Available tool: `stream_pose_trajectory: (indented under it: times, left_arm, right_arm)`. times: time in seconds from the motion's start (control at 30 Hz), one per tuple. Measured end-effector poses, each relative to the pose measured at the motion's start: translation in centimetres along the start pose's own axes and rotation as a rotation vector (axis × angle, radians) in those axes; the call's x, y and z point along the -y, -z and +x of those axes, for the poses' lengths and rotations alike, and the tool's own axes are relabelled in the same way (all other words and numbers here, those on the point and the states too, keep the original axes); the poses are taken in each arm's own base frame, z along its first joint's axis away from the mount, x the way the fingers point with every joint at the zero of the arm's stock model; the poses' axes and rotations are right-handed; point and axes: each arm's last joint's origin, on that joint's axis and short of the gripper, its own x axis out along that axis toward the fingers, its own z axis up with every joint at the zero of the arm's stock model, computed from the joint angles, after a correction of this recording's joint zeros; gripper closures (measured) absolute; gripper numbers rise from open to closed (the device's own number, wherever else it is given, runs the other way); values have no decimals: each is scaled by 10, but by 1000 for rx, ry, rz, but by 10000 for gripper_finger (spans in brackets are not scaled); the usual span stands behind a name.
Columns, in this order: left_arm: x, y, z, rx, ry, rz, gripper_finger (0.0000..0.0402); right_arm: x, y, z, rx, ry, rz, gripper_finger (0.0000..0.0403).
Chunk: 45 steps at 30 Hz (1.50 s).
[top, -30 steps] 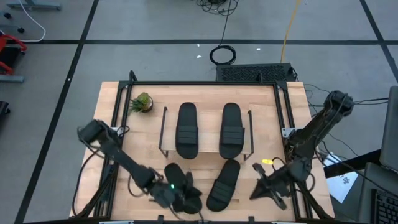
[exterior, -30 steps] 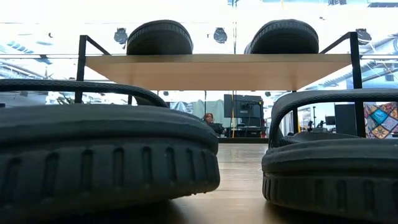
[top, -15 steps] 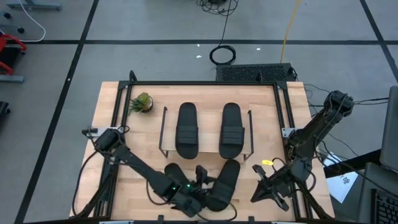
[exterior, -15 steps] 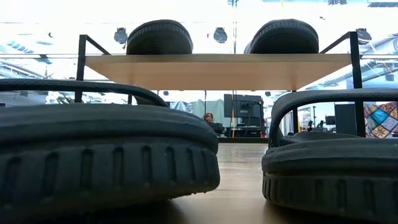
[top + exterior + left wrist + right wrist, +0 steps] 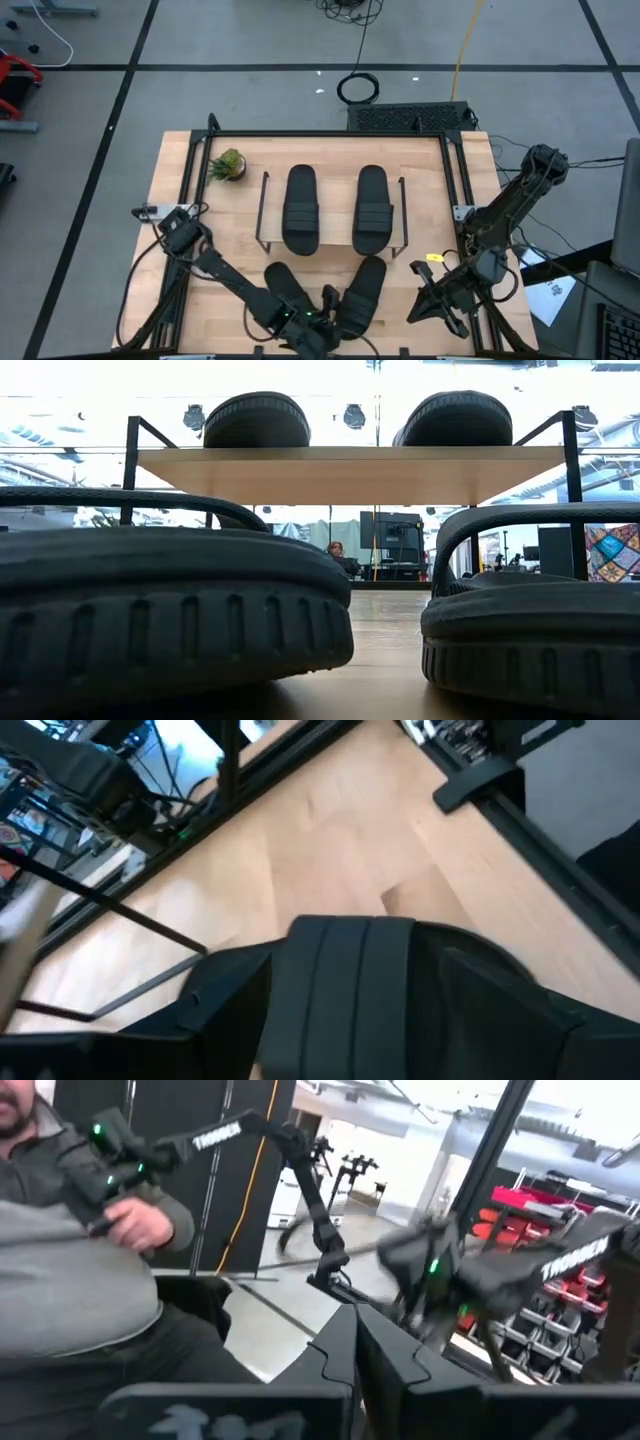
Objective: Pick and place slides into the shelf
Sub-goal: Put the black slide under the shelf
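The shelf [image 5: 335, 215] stands mid-table with two black slides [image 5: 301, 208] [image 5: 370, 208] on its top board; the low view shows that board [image 5: 350, 472] with both of them above. Two more slides lie flat on the table near the front edge, the left one [image 5: 288, 288] and the right one [image 5: 364, 290]. My left gripper [image 5: 326, 300] sits low between these two, open, close to the right slide's ribbed strap [image 5: 350, 970]. My right gripper [image 5: 432, 300] waits shut at the front right, holding nothing.
A small potted plant [image 5: 228, 165] stands at the far left of the table. Black frame rails run along the table's edges [image 5: 455, 190]. A seated person [image 5: 80, 1280] shows beyond the table in the right wrist view. Bare wood lies under the shelf's board [image 5: 390, 610].
My left gripper has left the near end of the left slide and swung toward the table's right, ending between the two near slides and turned toward the right one. Both near slides lie where they were.
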Motion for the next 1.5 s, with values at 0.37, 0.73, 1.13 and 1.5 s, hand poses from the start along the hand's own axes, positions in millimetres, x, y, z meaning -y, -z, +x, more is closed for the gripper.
stream_pose_trajectory:
  times: [0.37,0.73,1.13,1.5]
  left_arm:
    - [6,16,20,-29,-20,81,118]
    - [8,23,17,-108,-61,122,119]
    - [8,23,18,-104,-33,196,104]
    - [-4,42,42,-161,-45,219,100]
  right_arm:
    - [1,-1,-2,-7,-4,-26,403]
    - [5,-1,-3,-34,96,7,403]
    - [4,0,-3,-46,93,26,403]
    - [3,2,-2,-52,91,51,403]
